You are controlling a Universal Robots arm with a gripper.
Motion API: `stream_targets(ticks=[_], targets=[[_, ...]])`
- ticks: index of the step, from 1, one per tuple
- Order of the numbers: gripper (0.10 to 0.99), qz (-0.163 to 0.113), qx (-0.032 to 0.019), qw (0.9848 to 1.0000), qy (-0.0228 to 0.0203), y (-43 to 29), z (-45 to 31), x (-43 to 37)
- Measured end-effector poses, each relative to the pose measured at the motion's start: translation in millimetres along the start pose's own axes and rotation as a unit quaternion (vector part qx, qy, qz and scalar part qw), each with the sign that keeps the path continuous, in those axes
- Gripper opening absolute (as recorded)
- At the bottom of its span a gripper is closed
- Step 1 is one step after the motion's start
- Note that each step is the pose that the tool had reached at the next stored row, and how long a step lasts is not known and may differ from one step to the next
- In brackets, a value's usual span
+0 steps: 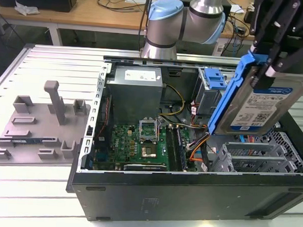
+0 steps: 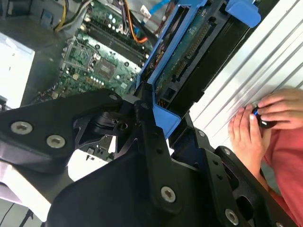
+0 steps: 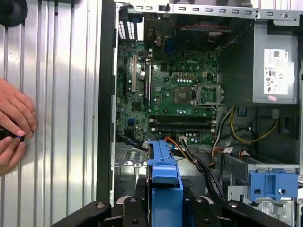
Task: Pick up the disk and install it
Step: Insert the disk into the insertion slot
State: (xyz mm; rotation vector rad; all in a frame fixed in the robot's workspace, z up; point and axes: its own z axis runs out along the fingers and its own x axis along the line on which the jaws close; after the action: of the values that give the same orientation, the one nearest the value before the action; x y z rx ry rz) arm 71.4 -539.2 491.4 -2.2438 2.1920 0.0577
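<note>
**Disk (image 1: 259, 101) held aloft over the open computer case (image 1: 188, 197), clamped in the pincer (image 1: 270, 61).**

The disk hangs on edge directly beneath the pincer, whose jaws hold its blue bracket. Its long axis slopes steeply down toward the drive cage (image 1: 251, 157). A bay with a blue latch (image 1: 214, 78) sits just beside it, on the exterior view's left. The arm (image 1: 182, 18) rises behind the case and reaches over that end. A person's hand (image 2: 251, 127) rests on the desk (image 1: 52, 62).
</note>
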Motion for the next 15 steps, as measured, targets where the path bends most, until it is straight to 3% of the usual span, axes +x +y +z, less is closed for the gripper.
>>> stream_targets(ticks=[7,13,15], targets=[[0.369,0.000,0.0001,1.0000,-0.0075,-25.7,2.5,7.8],[0.369,0.000,0.0010,0.9999,-0.0100,-34.6,4.6,10.1],[0.369,0.000,0.0049,0.9999,-0.0099,-36.2,6.9,10.2]])
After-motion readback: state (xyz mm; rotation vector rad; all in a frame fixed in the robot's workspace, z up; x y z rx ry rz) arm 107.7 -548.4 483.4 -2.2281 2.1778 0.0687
